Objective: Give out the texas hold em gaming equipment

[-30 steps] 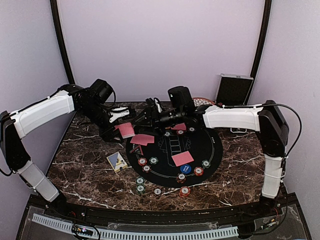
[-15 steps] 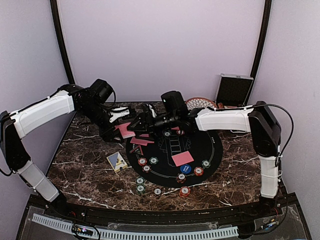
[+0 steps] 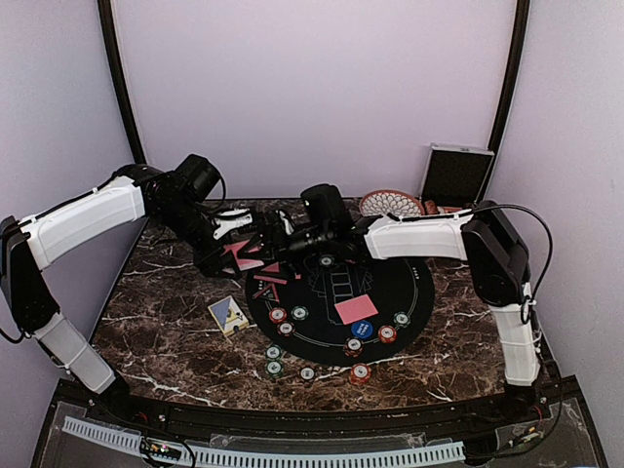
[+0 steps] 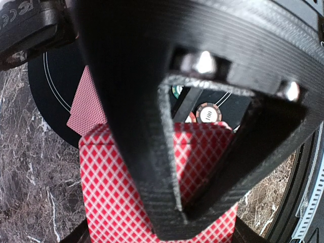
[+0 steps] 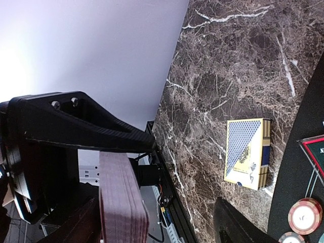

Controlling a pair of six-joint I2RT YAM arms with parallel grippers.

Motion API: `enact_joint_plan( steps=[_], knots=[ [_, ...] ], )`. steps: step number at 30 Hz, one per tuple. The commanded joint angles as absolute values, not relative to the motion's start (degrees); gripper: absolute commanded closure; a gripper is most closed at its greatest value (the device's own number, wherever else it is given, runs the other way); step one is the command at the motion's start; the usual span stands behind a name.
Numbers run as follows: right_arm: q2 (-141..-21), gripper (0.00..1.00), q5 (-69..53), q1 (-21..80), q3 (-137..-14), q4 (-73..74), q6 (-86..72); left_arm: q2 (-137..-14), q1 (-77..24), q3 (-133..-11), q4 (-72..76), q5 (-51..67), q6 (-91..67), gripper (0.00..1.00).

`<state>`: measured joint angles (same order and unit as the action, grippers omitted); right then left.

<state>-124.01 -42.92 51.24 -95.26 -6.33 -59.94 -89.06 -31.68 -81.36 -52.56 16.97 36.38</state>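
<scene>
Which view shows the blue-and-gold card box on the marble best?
Right wrist: the card box is close, its blue patterned face and gold border clear. Top external shows it small, left of the black mat. Left wrist does not show it.

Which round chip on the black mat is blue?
The disc near the front of the mat, just below the lone pink card. It is the only blue one; the chips around it are red, green or white.
</scene>
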Motion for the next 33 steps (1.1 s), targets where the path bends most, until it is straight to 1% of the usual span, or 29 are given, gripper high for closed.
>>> enact_joint_plan(
  steps=[1, 8, 16, 20, 29, 33],
  knots=[
    [-125.8, 0.26, -43.5, 51.8, -97.8, -9.2, -61.5, -87.5, -31.6, -82.7, -52.9, 18.4, 36.2, 1.00],
    [-125.9, 0.30, -42.4, 51.1, -96.4, -6.5, -59.9, -87.2, -31.6, -82.3, -52.8, 18.3, 36.4, 1.00],
    [-122.5, 0.38, -41.6, 49.1, -90.7, -7.0, -59.4, -87.0, -31.5, -82.0, -52.7, 18.2, 36.5, 1.00],
    [-121.4, 0.44, -41.7, 48.7, -89.4, -6.8, -59.2, -86.8, -31.6, -82.0, -52.8, 18.1, 36.6, 1.00],
    [-118.8, 0.48, -41.7, 48.6, -88.9, -6.4, -59.1, -86.9, -31.6, -81.9, -52.7, 17.9, 36.5, 1.00],
    [-117.6, 0.57, -41.9, 48.5, -88.9, -6.0, -59.0, -86.8, -31.6, -81.8, -52.6, 17.8, 36.5, 1.00]
  ],
)
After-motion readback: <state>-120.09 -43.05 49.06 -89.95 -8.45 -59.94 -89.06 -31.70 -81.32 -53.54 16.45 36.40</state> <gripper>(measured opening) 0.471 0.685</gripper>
